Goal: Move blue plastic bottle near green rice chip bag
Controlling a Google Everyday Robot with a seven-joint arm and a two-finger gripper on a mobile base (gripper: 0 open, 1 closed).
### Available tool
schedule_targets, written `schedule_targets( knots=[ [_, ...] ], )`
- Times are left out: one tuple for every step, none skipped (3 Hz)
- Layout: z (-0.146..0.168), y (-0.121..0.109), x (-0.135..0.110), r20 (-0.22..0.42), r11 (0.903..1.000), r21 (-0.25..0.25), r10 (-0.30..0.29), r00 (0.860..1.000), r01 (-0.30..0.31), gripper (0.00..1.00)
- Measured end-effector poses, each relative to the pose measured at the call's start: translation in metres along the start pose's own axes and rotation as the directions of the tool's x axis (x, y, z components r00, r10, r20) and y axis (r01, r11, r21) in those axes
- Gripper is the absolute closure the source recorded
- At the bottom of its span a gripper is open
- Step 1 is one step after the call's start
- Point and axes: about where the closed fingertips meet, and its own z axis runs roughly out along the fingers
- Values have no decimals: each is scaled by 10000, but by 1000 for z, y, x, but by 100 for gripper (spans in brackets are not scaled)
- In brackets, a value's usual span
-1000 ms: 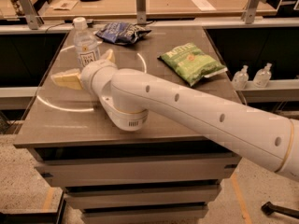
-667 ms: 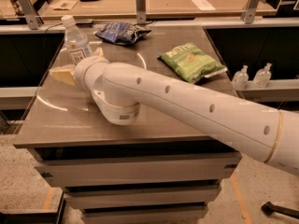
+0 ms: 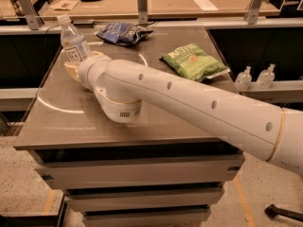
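The blue plastic bottle (image 3: 73,40), clear with a white cap and a "TEA" label, leans left at the table's back left. Its lower part is hidden behind my wrist. My gripper (image 3: 82,62) is at the bottle's base, with its pale yellow fingers (image 3: 71,69) on either side, closing on the bottle. The green rice chip bag (image 3: 194,60) lies flat at the back right of the table, well to the right of the bottle. My white arm crosses the table from the right front.
A dark blue chip bag (image 3: 124,32) lies at the table's back middle. The table (image 3: 61,122) is a grey top over drawers. Two small pump bottles (image 3: 255,77) stand on a ledge to the right. A wooden counter with metal posts runs behind.
The gripper and the bottle have moved left together toward the table's back left corner, and the bottle now leans more to the left.
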Motion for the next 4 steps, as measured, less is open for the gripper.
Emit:
schedule_targets(
  knots=[
    [0,-3,1,29,10000,18,-21,10000,21,88],
    [-8,-12,6,44,9997,198,106,9999,-107,100],
    [-26,-31,11,441,9994,-27,337,9985,-336,100],
    [-57,-53,17,633,9989,-433,233,9977,-206,100]
  ],
)
